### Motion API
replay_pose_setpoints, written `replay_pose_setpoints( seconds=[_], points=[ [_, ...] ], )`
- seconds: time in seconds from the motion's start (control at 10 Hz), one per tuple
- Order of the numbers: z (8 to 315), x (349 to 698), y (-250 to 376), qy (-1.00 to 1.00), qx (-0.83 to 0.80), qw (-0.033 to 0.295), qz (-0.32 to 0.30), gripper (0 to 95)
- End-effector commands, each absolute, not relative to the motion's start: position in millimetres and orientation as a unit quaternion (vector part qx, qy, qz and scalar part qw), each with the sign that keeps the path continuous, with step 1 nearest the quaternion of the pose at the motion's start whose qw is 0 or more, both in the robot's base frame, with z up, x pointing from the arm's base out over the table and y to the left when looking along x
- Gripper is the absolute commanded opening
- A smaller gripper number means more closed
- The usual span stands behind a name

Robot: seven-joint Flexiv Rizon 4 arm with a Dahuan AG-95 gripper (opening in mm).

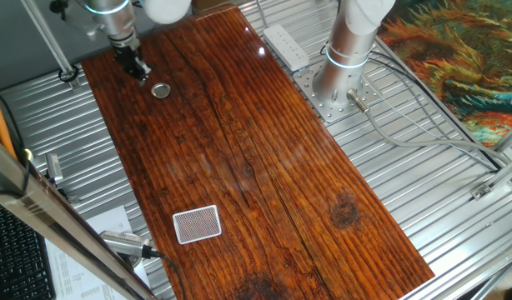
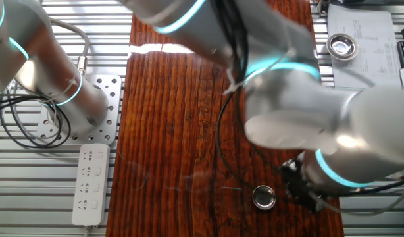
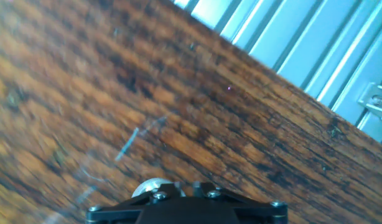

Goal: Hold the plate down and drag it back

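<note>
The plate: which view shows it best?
One fixed view: the plate lies whole and unobstructed on the wooden table. The other fixed view also shows it, near the frame's bottom under the arm. The hand view catches only a sliver.

Shiny silver plate [image 1: 160, 90] on glossy red-brown streaked table [image 1: 264, 167].

Plate [image 1: 160, 90] on table [image 1: 264, 167], end effector [image 1: 138, 69] beside.
</note>
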State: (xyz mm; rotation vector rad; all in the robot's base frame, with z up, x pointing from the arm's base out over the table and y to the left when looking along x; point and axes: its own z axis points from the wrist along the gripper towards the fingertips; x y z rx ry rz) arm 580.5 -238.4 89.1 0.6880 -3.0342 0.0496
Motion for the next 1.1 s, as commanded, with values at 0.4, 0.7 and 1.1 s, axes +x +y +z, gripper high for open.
replay_pose_setpoints(
  seconds=[0.4, 0.7, 1.1],
  points=[
    [131, 579, -169, -0.99, 0.142, 0.003, -0.008, 0.0],
    [138, 574, -151, -0.99, 0.141, -0.016, -0.007, 0.0],
    [140, 573, -143, -0.99, 0.136, -0.033, 0.002, 0.0]
  ],
)
